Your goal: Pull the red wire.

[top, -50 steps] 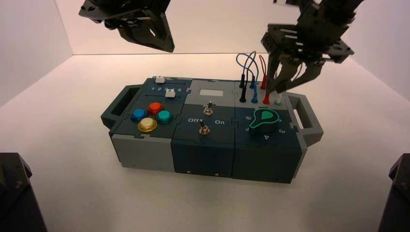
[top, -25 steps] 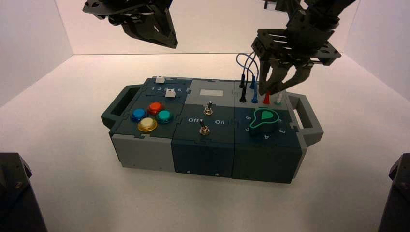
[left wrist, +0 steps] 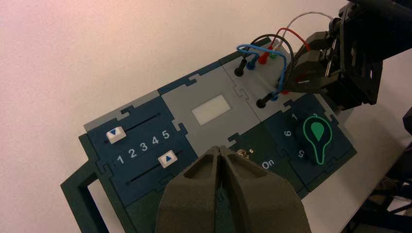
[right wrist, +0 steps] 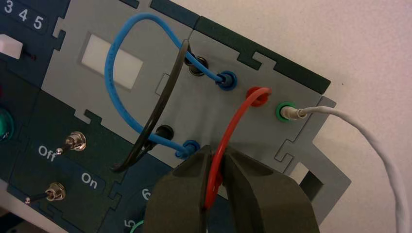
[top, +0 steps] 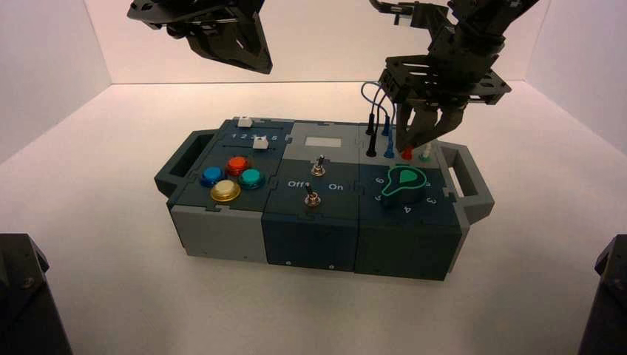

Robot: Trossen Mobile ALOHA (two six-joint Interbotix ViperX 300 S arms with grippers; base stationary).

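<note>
red wire [right wrist: 228, 136]: I see plain red, red plugs;
looping lead [right wrist: 119, 82]: light blue, blue plugs;
third lead [right wrist: 160, 104]: black;
fourth lead [right wrist: 369, 138]: white;
knob [top: 403, 182]: green;
buttons [top: 231, 178]: blue, red, teal, yellow;
box [top: 310, 240]: dark blue, grey panels;
worktop [top: 111, 296]: white;
right hand [right wrist: 216, 187]: dark grey

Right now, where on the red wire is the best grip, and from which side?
Grip the red wire low on its arched lead, just above the near plug, coming from above. The loop stands clear of the box there, and the right gripper already straddles it.
</note>
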